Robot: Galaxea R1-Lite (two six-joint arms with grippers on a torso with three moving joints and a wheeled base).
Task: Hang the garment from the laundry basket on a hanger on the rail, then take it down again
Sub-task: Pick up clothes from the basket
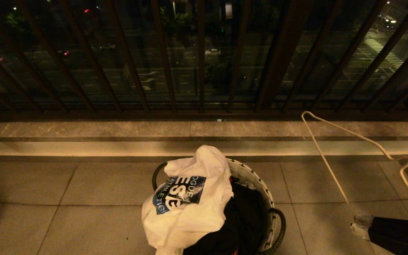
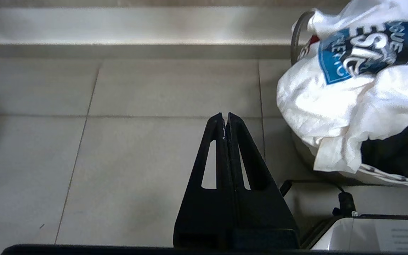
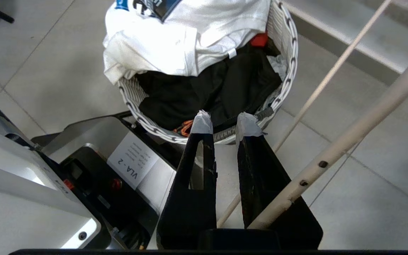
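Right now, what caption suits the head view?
White T-shirt heaped on the basket by the railing, wire hanger at right.

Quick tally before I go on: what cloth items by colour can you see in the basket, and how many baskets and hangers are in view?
White T-shirt: 1
Black cloth: 1
Red cloth: 1, only a corner shows
Basket: 1
Hanger: 1
Total: 5

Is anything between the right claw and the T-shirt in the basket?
Nothing visible blocks it. The T-shirt lies topmost, draped over the basket rim, and the right claw hangs to the right of the basket, hanger beside it.
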